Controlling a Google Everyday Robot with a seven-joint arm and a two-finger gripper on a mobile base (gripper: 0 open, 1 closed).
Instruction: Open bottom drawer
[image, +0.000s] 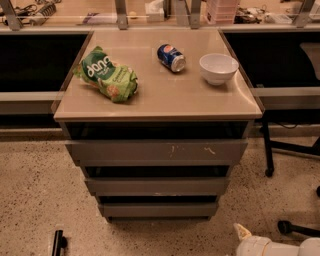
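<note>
A grey three-drawer cabinet stands in the middle of the camera view. The bottom drawer (159, 209) is the narrowest-looking plain grey front, close to the speckled floor and shut flush under the middle front (157, 186). The widest front (157, 151), at the top, has pale scratch marks. My gripper (243, 232) is at the bottom right edge of the view, low by the floor. It is right of and below the bottom drawer and does not touch it. Only its pale tip and part of the white arm (272, 247) show.
On the cabinet top (160, 102) lie a green chip bag (106, 75), a blue soda can (171, 57) and a white bowl (218, 68). Black chair legs and a caster (269, 172) stand to the right. A small black object (59, 242) lies on the floor at bottom left.
</note>
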